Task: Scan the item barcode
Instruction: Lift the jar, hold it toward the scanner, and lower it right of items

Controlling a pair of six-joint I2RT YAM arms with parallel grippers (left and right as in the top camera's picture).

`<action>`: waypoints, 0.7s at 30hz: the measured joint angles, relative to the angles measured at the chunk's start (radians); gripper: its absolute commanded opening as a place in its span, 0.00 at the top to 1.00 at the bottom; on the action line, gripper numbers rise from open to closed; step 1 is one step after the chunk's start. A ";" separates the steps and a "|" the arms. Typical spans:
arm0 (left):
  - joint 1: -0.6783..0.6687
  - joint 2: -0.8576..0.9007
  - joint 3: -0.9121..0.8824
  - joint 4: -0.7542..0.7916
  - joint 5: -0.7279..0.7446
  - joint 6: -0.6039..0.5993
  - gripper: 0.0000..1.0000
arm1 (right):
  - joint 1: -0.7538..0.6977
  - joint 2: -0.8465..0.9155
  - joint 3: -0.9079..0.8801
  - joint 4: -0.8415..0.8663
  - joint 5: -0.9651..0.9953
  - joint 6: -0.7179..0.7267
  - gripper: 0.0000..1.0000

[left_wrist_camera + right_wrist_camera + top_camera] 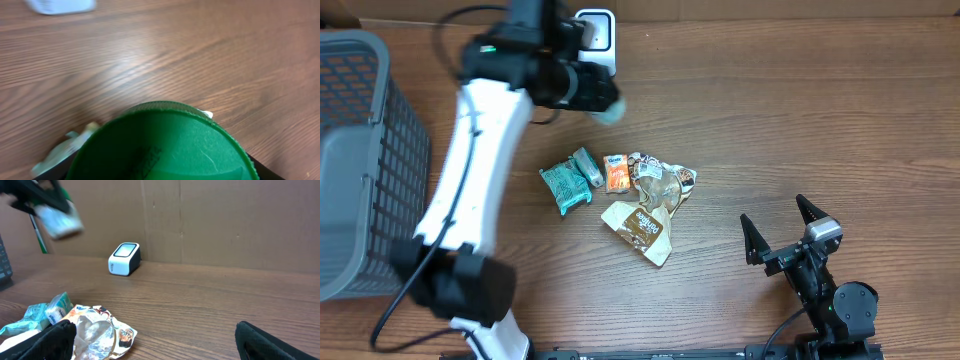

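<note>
My left gripper (592,92) is shut on the item (608,108), a round container with a green ribbed lid (165,145) that fills the bottom of the left wrist view. It hangs above the table, just in front of the white barcode scanner (596,30). The scanner also shows at the top left edge in the left wrist view (60,5). In the right wrist view the item (60,220) is a blurred pale shape held high to the left of the scanner (124,258). No barcode is visible. My right gripper (785,233) rests open near the front right, holding nothing.
A pile of snack packets lies mid-table: teal packets (566,185), an orange packet (617,175), a crumpled foil bag (662,185) and a tan pouch (642,228). A grey mesh basket (360,160) stands at the left edge. A cardboard wall (225,220) closes the back.
</note>
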 measured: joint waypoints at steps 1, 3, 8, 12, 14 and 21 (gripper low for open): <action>-0.020 0.018 0.000 0.014 -0.002 0.000 0.39 | 0.000 0.000 0.000 0.000 0.000 0.000 0.00; -0.060 0.058 0.000 0.043 -0.003 0.000 0.39 | 0.000 0.000 0.000 0.000 0.000 0.000 0.00; -0.160 0.126 0.000 0.097 -0.023 0.000 0.40 | 0.000 0.000 0.000 0.000 0.000 0.000 0.00; -0.249 0.177 0.000 0.116 -0.058 -0.001 0.40 | 0.000 0.000 0.000 0.000 0.000 0.000 0.00; -0.291 0.207 0.000 0.119 -0.085 -0.002 0.40 | 0.000 0.000 0.000 0.000 0.000 0.000 0.00; -0.399 0.304 0.000 0.146 -0.149 -0.010 0.41 | 0.000 0.000 0.000 0.000 0.000 0.000 0.00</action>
